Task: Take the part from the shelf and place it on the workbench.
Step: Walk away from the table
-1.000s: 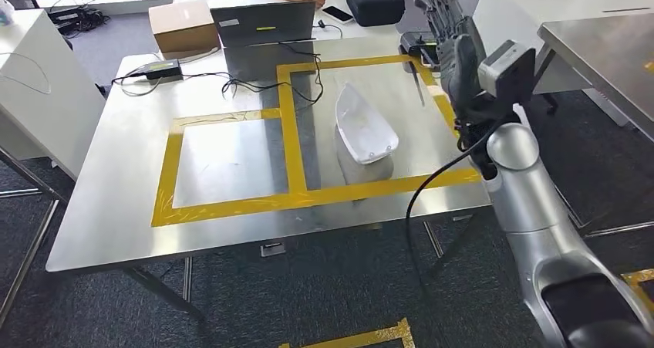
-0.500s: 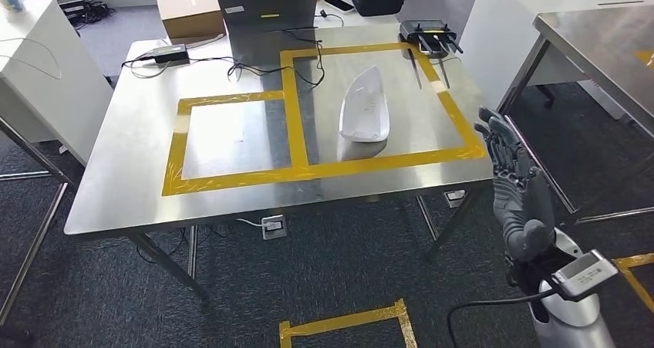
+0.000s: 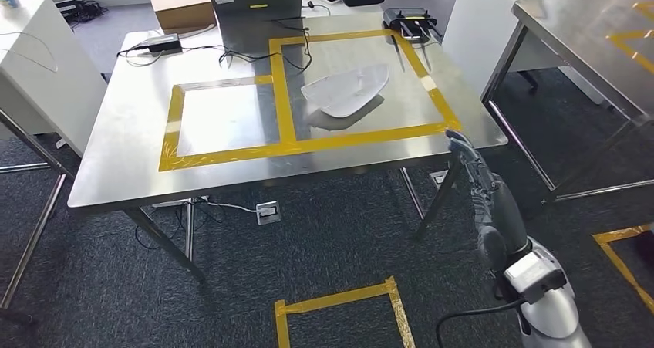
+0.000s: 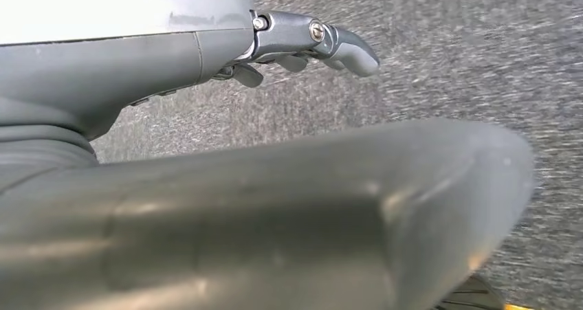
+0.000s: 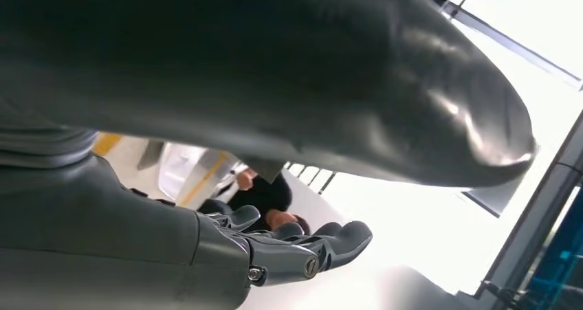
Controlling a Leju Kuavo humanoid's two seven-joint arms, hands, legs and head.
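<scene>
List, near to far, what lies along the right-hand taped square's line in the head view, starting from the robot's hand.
Right hand → tape → white part → router

A robotics lab: taped steel workbench (image 3: 139, 170), laptop (image 3: 254, 8), grey carpet (image 3: 324, 240).

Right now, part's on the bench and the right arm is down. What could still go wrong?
1. The white part lies on the workbench inside the larger yellow tape square, but it looks tilted on its curved side, so a knock to the table might rock or slide it.
2. The right robot hand hangs, holding nothing, close by the bench's corner and its leg; a swing or a step could clip them.
3. Loose cables run into the taped area near the part and could snag.
</scene>
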